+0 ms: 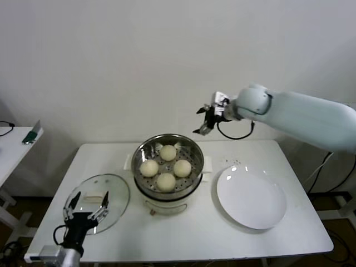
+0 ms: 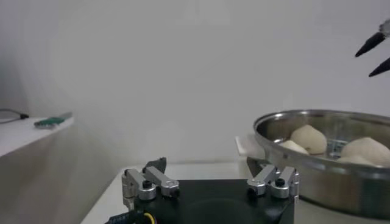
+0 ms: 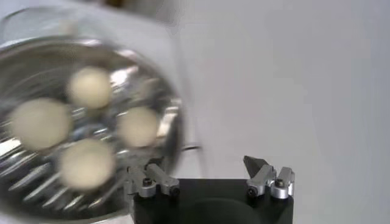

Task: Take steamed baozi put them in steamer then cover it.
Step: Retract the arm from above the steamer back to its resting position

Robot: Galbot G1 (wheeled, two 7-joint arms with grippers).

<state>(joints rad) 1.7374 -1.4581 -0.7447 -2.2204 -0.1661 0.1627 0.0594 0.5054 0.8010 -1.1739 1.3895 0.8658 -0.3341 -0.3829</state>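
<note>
Several cream-white baozi (image 1: 166, 166) lie in the shiny steel steamer (image 1: 141, 152) on its cream base at the table's middle; they also show in the right wrist view (image 3: 89, 86) and the left wrist view (image 2: 309, 138). The clear glass lid (image 1: 114, 196) with a cream handle lies flat on the table to the steamer's left. My left gripper (image 1: 87, 208) is open and empty, held well above the table at the front left. My right gripper (image 1: 205, 119) is open and empty, raised above and behind the steamer's far right rim.
A flat white plate (image 1: 251, 197) lies to the right of the steamer. A side table (image 1: 11, 146) with a green object stands at the far left. A white wall rises behind the table.
</note>
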